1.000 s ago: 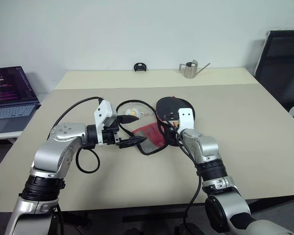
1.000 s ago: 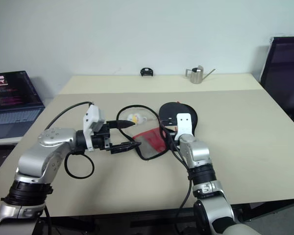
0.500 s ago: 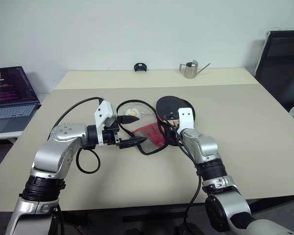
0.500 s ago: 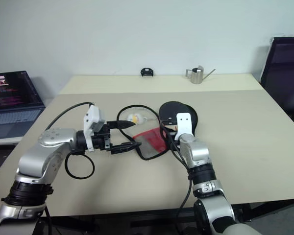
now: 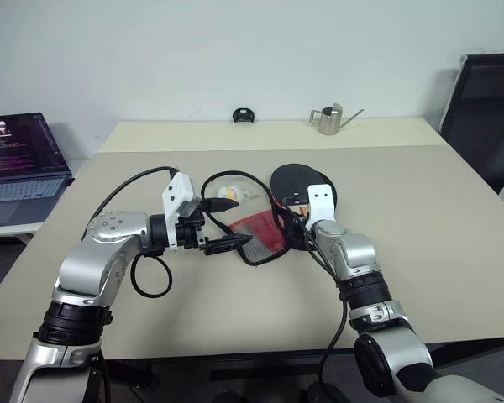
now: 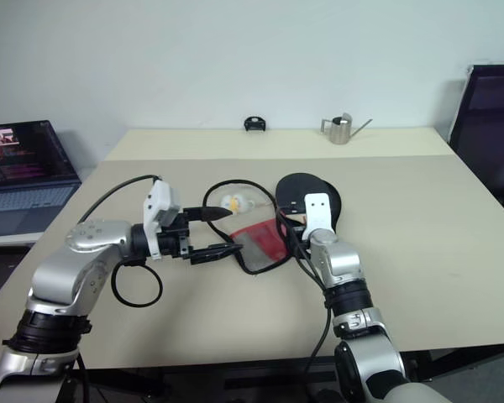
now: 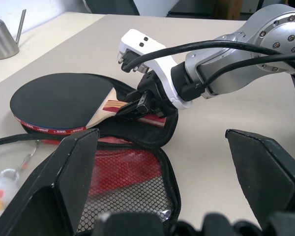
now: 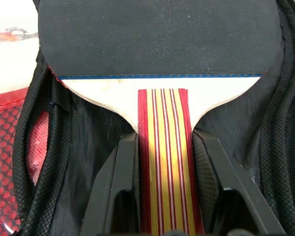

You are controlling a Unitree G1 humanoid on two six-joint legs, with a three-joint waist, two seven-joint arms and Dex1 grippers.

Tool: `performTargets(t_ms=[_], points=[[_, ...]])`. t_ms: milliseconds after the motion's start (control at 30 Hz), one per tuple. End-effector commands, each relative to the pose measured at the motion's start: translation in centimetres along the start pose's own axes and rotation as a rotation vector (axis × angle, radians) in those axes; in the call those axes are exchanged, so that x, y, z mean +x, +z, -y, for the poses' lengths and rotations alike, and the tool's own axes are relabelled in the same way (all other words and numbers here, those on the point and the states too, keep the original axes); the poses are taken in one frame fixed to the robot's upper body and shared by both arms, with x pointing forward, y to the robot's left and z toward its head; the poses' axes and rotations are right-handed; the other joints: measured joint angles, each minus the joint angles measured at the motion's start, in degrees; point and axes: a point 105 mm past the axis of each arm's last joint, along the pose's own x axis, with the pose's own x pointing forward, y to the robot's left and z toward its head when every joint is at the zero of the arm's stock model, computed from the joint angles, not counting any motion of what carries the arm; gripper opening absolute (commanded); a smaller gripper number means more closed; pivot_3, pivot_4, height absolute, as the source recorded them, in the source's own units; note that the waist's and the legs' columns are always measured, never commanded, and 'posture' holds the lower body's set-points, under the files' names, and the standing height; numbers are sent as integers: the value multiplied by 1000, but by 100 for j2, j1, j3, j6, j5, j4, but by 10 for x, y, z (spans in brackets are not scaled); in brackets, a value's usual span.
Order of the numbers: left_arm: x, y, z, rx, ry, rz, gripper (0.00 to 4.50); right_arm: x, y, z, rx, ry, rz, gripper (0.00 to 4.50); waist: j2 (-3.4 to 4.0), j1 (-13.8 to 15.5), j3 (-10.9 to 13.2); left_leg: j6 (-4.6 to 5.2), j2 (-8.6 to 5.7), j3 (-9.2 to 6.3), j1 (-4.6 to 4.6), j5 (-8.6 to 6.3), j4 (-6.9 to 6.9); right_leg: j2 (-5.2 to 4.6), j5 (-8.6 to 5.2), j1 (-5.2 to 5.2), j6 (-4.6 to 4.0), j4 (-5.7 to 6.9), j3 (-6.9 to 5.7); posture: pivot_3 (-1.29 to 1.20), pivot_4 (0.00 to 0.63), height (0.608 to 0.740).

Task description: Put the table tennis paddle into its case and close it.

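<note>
My right gripper [image 8: 163, 162] clamped the striped handle of the table tennis paddle [image 8: 157, 39], one black finger [image 8: 125, 184] on each side, as the black rubber face lay over the open half of the case [image 7: 137, 147] on the beige table [image 5: 420, 210]. My left gripper [image 5: 221, 225] hung just beside the case's red mesh flap with its jaws spread wide and nothing between them. A small yellow keychain [image 6: 232, 201] lay within the case's black zipper loop; a metal watering can [image 5: 325, 120] stood near the table's far edge
</note>
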Motion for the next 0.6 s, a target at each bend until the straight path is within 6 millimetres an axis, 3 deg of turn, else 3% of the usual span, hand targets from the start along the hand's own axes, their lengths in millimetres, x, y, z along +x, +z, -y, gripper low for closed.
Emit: performTargets(t_ms=[33,333,600], points=[[-1,14,3,55,-7,38,4500,0,3,13,-8,-44,15,1106,0,4,0,0,0,0,0,0,0,0,0,0,0,0,0,0,150,740],[-2,15,-1,61,16,43,4500,0,-4,16,-18,-48,-2,1106,-2,9,-1,0,0,-1,0,0,0,0,0,1,0,-1,-1,0,150,740],[-6,19,-21,76,138,64,4500,0,-8,18,-16,-54,-14,1106,-3,20,-2,0,0,-1,1,0,0,-1,0,2,0,-2,-2,0,150,740]])
